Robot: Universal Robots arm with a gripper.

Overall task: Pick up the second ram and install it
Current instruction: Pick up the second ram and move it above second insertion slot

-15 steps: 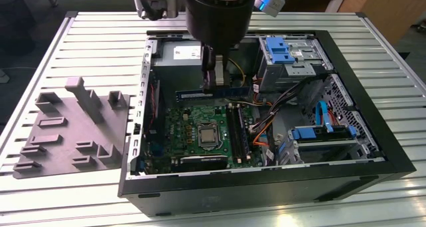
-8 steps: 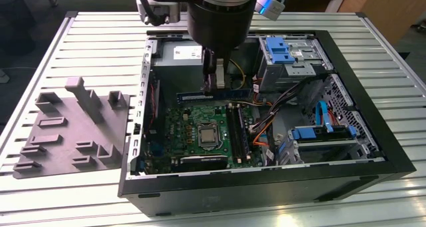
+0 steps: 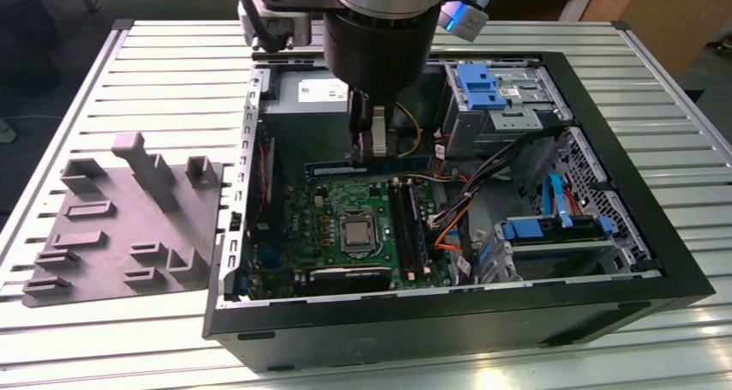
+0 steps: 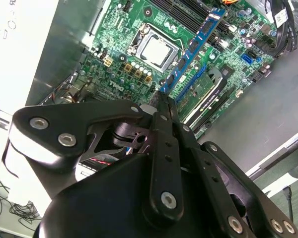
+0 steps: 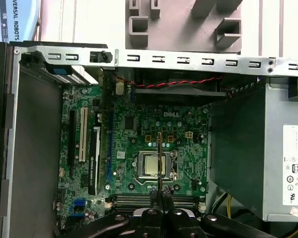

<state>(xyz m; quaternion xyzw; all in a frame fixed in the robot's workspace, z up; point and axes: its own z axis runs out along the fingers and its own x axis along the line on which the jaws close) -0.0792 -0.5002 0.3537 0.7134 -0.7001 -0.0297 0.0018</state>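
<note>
Green board under a blue label, the second ram (image 3: 400, 161) hangs inside the open computer case (image 3: 640, 227), clamped near its middle in the pincer (image 3: 375, 153), which is closed on the stick. In the exterior view the stick is level above the motherboard (image 3: 326, 210), lying crosswise to the long black slots (image 3: 403, 223) and not seated in them. In the first wrist view it shows edge-on (image 5: 160, 153) over the processor socket (image 5: 151, 165). A grey moulded tray (image 3: 115, 227) rests on the slatted metal desk (image 3: 171, 56) at the exterior view's left.
</note>
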